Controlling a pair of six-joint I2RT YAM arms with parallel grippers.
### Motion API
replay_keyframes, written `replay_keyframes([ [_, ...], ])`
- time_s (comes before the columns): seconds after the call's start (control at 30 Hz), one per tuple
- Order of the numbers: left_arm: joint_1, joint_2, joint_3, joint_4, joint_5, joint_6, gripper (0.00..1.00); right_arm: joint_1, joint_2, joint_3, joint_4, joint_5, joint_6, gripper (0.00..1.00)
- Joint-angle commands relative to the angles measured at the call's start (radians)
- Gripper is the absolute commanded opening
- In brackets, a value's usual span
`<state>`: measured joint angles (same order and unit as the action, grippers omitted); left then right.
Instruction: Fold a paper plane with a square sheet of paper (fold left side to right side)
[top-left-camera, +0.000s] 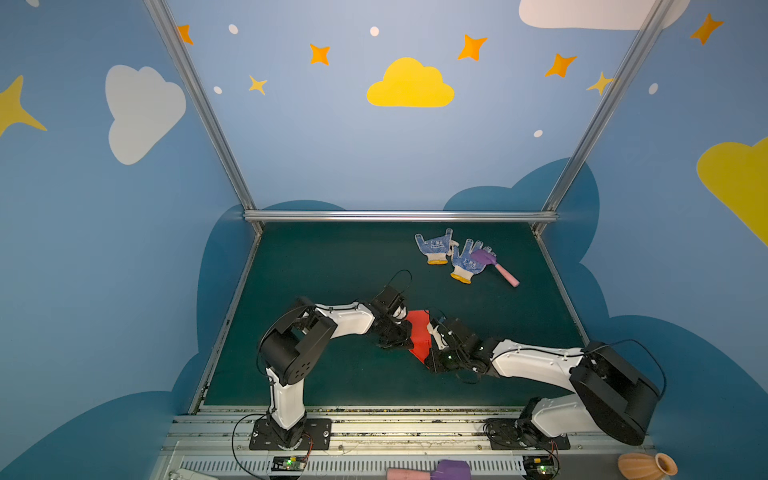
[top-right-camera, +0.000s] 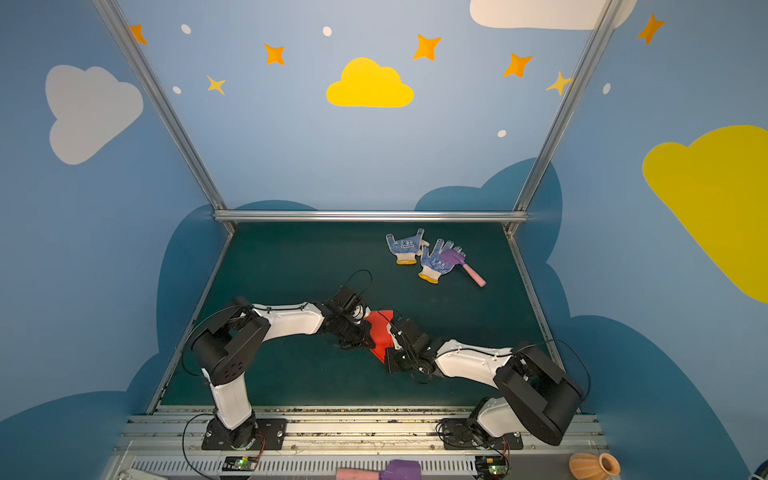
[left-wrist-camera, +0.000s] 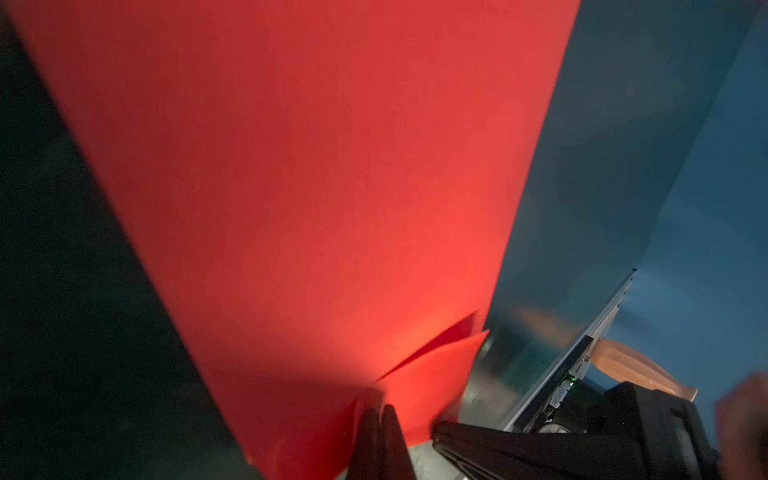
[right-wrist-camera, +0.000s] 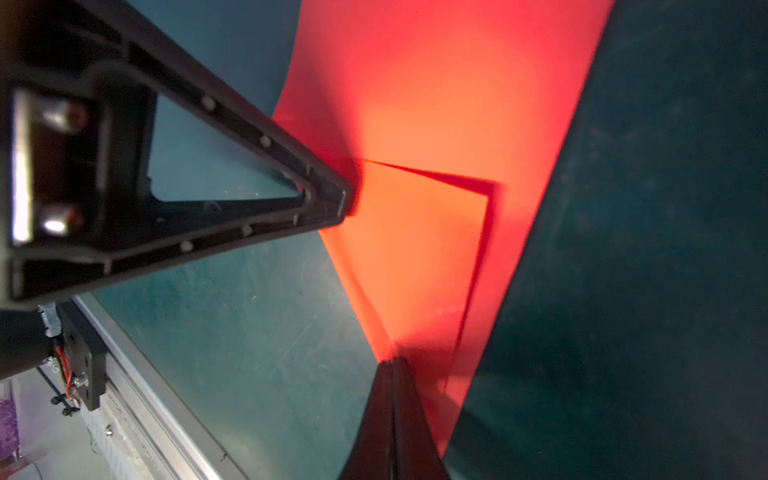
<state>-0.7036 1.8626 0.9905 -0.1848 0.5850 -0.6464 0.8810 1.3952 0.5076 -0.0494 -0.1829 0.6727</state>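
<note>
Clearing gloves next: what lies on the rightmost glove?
The toy shovel rests its purple blade on the glove, pink handle on the mat. Glove fingers beneath the blade are covered.

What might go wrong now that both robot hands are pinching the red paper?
The left gripper and right gripper both pinch the red paper from opposite sides, so pulling apart might tear it. The paper bows and one folded flap stands loose, so the crease may land crooked. Each grip is only at an edge, so the paper might slip out.
</note>
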Motion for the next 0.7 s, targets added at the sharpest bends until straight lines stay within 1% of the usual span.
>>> replay_keyframes([
  [0.0, -0.003, 0.033, 0.000, -0.043, -0.069, -0.009, 0.04, 0.018, 0.006, -0.085, -0.159, 0.018, 0.062, 0.00],
  [0.17, -0.003, 0.033, -0.003, -0.041, -0.074, -0.018, 0.04, 0.018, -0.053, -0.131, -0.215, 0.032, 0.117, 0.00],
  [0.37, -0.003, 0.034, -0.006, -0.035, -0.080, -0.030, 0.04, 0.005, -0.192, -0.144, -0.332, 0.038, 0.140, 0.00],
  [0.53, -0.003, 0.025, -0.012, -0.033, -0.090, -0.043, 0.04, -0.015, -0.342, -0.086, -0.417, 0.065, 0.138, 0.00],
  [0.6, -0.004, 0.024, -0.012, -0.034, -0.093, -0.044, 0.04, -0.020, -0.367, -0.047, -0.415, 0.070, 0.126, 0.00],
  [0.67, -0.003, 0.022, -0.012, -0.035, -0.094, -0.045, 0.03, -0.023, -0.350, -0.001, -0.399, 0.066, 0.115, 0.00],
])
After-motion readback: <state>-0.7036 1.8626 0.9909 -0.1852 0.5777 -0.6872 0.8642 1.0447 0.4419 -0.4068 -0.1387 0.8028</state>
